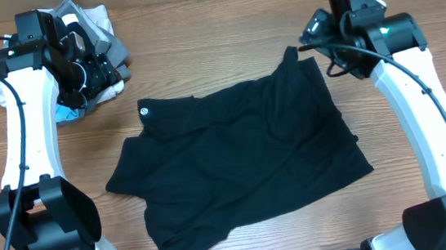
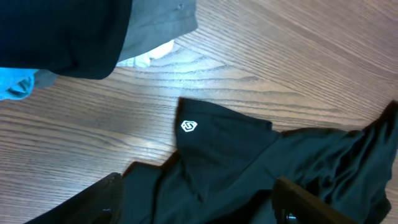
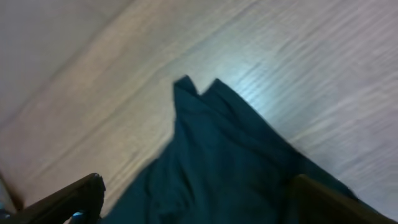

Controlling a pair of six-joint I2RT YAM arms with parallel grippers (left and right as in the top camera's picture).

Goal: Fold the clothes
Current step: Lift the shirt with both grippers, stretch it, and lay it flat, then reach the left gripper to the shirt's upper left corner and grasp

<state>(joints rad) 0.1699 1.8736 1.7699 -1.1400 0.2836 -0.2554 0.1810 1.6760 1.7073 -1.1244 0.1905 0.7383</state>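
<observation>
The black shirt (image 1: pixel 242 156) lies spread and rumpled on the wooden table (image 1: pixel 197 29), its small white logo (image 1: pixel 144 111) on the upper left corner. My left gripper (image 1: pixel 103 71) hangs up-left of that corner, over the edge of the clothes pile. In the left wrist view its fingers (image 2: pixel 93 199) stand wide apart, open, with the logo (image 2: pixel 189 126) and the shirt (image 2: pixel 249 168) lying below. My right gripper (image 1: pixel 310 34) hovers high above the table, near the shirt's pointed upper right corner. It is open, and the shirt (image 3: pixel 224 162) lies beneath the spread fingers (image 3: pixel 74 196).
A stacked pile of black, grey, white and light-blue garments (image 1: pixel 100 38) sits at the back left, partly under the left arm; it shows as pile (image 2: pixel 74 31) in the left wrist view. Bare wood surrounds the shirt on the far and right sides.
</observation>
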